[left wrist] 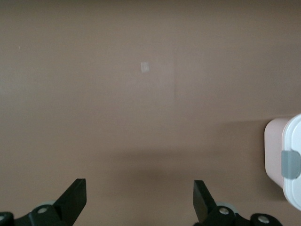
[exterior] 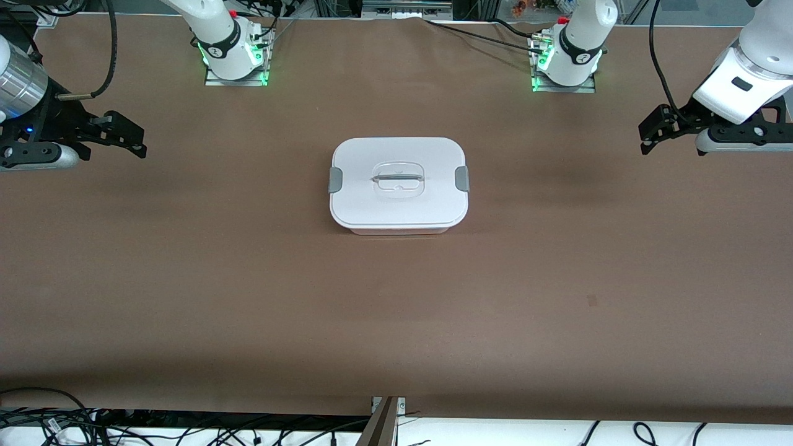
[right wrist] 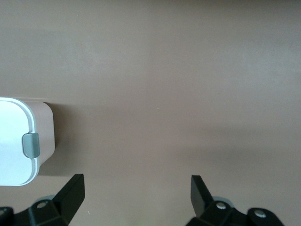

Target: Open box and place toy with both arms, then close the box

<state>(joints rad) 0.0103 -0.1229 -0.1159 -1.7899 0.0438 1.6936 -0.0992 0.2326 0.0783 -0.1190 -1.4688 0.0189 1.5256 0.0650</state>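
Observation:
The box (exterior: 399,186) stands in the middle of the brown table with its flat white lid on. A grey clip (exterior: 461,178) sits at each short end and a clear handle (exterior: 397,178) in the lid's centre. The toy is out of view. My left gripper (exterior: 648,135) hangs open over the bare table at the left arm's end, well apart from the box; its wrist view (left wrist: 139,188) shows the box's pink wall (left wrist: 275,153) and one clip. My right gripper (exterior: 134,139) hangs open over the right arm's end (right wrist: 137,186), and the box (right wrist: 44,134) shows at that view's edge.
Both arm bases (exterior: 235,59) (exterior: 567,65) stand along the table's edge farthest from the front camera. Cables (exterior: 56,424) lie past the near edge. A small dark mark (exterior: 591,300) is on the tabletop nearer the camera than the box.

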